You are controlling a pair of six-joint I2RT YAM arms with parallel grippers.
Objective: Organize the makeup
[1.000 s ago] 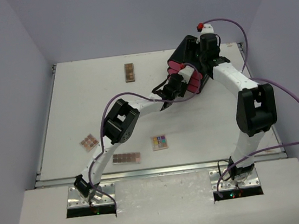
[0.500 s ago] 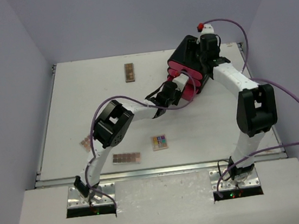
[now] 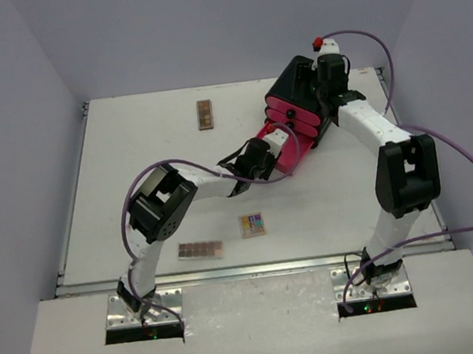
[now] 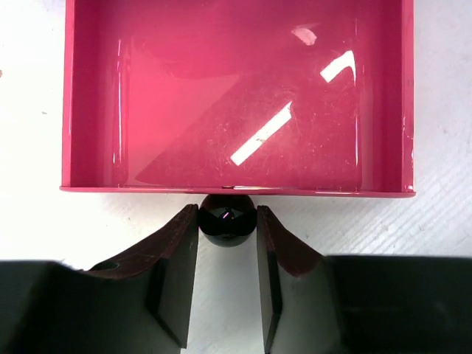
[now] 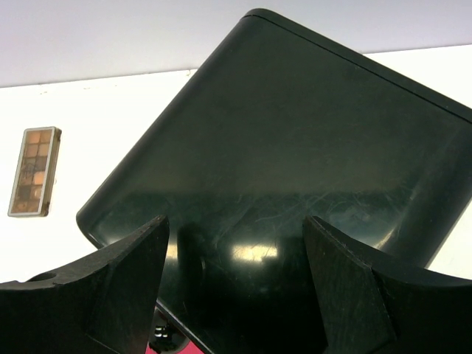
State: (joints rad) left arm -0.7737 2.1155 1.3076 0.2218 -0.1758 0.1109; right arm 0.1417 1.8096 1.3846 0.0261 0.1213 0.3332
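My left gripper (image 3: 261, 155) is shut on the round black knob (image 4: 227, 219) of a pink drawer (image 4: 236, 96). The drawer (image 3: 278, 148) is pulled out from the bottom of the black box (image 3: 297, 83) and is empty. My right gripper (image 3: 320, 96) rests open on top of the box, with its jaws spread wide over the glossy black lid (image 5: 295, 147). A brown palette (image 3: 204, 114) lies at the far middle and also shows in the right wrist view (image 5: 35, 171). A multicoloured palette (image 3: 253, 225) and a long brown palette (image 3: 201, 250) lie near the front edge.
The box's two upper pink drawers (image 3: 285, 112) stay closed. The left arm's elbow (image 3: 158, 208) hangs over the left part of the white table (image 3: 129, 147). Purple cables loop over both arms. Grey walls stand on three sides.
My left gripper moved toward the near left with the knob in it, sliding the bottom drawer out of the box. The left elbow swung left and now covers a small palette.
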